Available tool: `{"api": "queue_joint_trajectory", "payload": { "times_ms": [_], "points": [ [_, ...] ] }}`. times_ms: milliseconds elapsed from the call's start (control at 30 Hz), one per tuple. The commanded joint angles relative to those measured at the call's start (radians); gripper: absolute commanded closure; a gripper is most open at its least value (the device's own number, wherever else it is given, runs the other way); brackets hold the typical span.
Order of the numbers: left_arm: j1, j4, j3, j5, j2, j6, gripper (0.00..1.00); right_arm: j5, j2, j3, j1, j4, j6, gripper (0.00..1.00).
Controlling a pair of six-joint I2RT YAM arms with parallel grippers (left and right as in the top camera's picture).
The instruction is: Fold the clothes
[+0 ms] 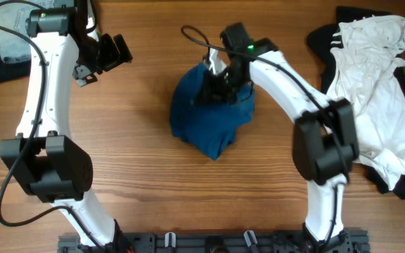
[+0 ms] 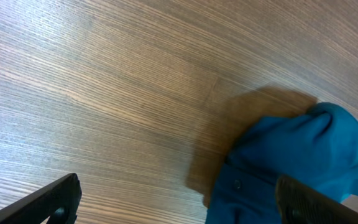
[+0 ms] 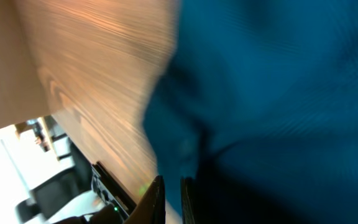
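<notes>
T-shirt [image 1: 213,119]: soft dark-blue cloth, crumpled mound | right gripper [image 3: 171,194]: pinched on it | left gripper [image 2: 182,202]: wide apart

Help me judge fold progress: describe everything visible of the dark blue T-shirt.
The dark blue T-shirt is soft, plain cloth with no print, bunched into a crumpled heap rather than spread flat; no sleeve or collar can be picked out. It sits near the middle of the wooden table, its lower end tapering to a point toward the robot. The right gripper is shut, pinching its upper folds. Nothing else touches it; the white garment lies apart to the right.
</notes>
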Motion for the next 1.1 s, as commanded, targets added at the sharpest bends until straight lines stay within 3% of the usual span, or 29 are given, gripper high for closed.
{"api": "queue_joint_trajectory", "payload": {
  "times_ms": [0, 133, 367, 567, 700, 833, 967, 1000, 1067],
  "points": [
    [-0.001, -0.011, 0.001, -0.01, 0.011, -0.006, 0.0, -0.106, 0.127, -0.007, -0.061, -0.091, -0.076, 0.96],
    [-0.001, -0.012, 0.001, -0.01, 0.011, -0.006, 0.0, -0.035, 0.175, -0.007, -0.175, -0.247, -0.185, 0.96],
    [-0.001, -0.003, 0.001, -0.009, 0.011, -0.006, 0.0, 0.056, 0.164, -0.007, -0.283, -0.298, -0.317, 0.94],
    [-0.033, 0.051, 0.001, 0.052, 0.011, -0.006, 0.0, 0.015, 0.164, -0.007, -0.218, -0.222, -0.323, 0.87],
    [-0.093, 0.084, 0.001, 0.052, 0.011, -0.005, 0.0, 0.016, 0.165, -0.007, -0.093, -0.308, -0.411, 0.81],
    [-0.145, 0.108, 0.001, 0.051, 0.011, -0.005, 0.0, 0.121, 0.154, 0.021, -0.012, -0.352, -0.379, 0.91],
    [-0.17, 0.119, 0.001, 0.051, 0.013, -0.005, 0.0, 0.21, 0.097, 0.128, -0.035, -0.389, -0.307, 0.91],
    [-0.17, 0.12, 0.001, 0.051, 0.013, -0.006, 0.0, 0.225, 0.067, 0.165, -0.049, -0.404, -0.302, 0.88],
    [-0.167, 0.122, 0.001, 0.051, 0.014, -0.005, 0.0, 0.264, 0.008, 0.235, -0.082, -0.428, -0.282, 0.67]
  ]
}}
